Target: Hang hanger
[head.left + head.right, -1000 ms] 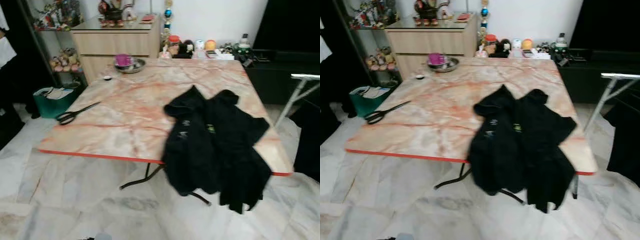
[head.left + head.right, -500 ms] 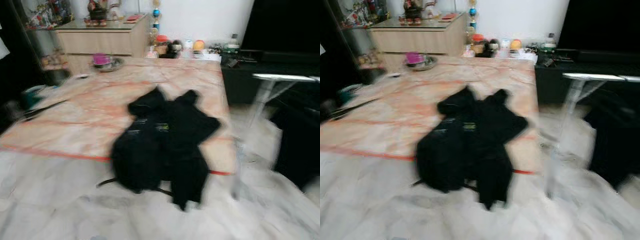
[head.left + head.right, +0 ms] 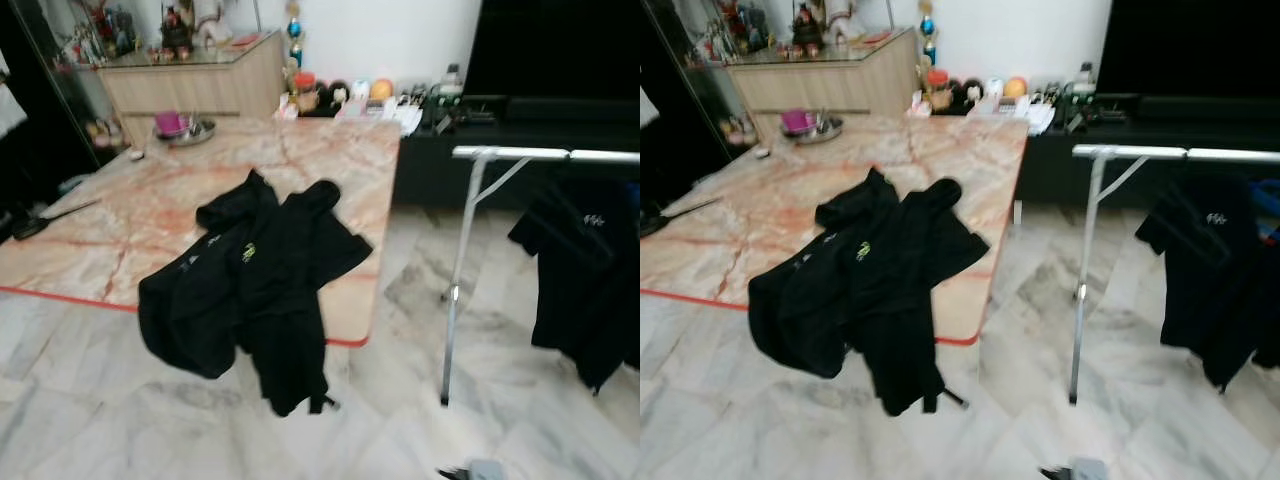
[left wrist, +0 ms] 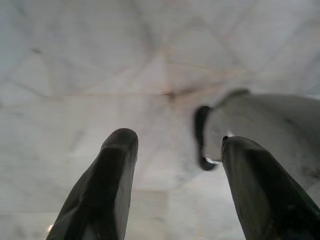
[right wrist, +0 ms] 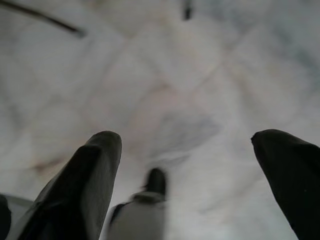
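Garment: you see the black clothes [image 3: 255, 290] heaped at frame centre, spilling over the table [image 3: 120, 215] edge; no hanger is discernible.
Rail: the rack [image 3: 480, 230] stands right, a dark shirt [image 3: 585, 280] already hung.
Left gripper [image 4: 175, 175]: idle over floor, fingers apart, empty.
Right gripper [image 5: 195, 185]: likewise wide apart.

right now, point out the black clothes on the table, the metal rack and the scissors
black clothes [image 3: 250, 290]: left eye view, middle of the pile at the table edge
metal rack [image 3: 459, 260]: left eye view, upright pole
scissors [image 3: 35, 222]: left eye view, dark handles
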`<state>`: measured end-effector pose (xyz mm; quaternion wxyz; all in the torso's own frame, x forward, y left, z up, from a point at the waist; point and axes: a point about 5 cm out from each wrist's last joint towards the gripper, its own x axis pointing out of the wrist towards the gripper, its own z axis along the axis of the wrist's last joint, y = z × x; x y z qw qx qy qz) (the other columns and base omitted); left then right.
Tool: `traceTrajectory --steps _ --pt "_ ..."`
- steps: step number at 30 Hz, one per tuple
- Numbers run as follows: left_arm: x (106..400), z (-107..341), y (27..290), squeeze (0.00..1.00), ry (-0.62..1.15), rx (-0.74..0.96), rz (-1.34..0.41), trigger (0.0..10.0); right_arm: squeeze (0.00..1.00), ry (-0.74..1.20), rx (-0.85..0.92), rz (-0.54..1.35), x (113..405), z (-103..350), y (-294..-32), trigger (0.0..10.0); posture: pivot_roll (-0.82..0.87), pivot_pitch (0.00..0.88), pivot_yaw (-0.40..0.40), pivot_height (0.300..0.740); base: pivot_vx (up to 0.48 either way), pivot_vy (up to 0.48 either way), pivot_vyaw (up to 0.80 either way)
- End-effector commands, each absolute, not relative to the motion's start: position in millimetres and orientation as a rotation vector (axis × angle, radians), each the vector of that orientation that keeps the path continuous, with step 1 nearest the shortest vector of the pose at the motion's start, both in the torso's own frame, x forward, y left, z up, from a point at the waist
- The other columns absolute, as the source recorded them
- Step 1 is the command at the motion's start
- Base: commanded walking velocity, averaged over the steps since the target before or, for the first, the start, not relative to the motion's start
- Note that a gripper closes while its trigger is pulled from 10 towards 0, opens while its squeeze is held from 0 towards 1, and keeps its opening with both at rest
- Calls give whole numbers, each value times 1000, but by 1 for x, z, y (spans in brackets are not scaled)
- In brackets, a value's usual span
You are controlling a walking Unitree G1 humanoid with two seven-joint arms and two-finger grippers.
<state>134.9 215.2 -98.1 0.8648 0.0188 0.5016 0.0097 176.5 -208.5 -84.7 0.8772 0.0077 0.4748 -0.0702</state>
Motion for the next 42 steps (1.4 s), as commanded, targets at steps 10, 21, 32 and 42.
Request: traceTrajectory --steps 10,21,32,42 --pt "130 -98 223 0 1061 50 40 10000 0 992 31 -114 179 -85 -197 10000 124 0 43 740 0 -480 0" --pt "128 -99 221 0 1066 51 55 10000 0 998 15 -104 178 -85 -201 10000 123 0 29 740 0 -388 0" --pt "127 -100 220 0 1062 10 67 10000 0 998 14 -101 178 -85 -201 10000 121 0 27 740 0 0 0" --pt "129 -99 219 0 1059 5 65 10000 0 997 29 -119 179 -85 -202 10000 123 0 24 740 290 0 -47"
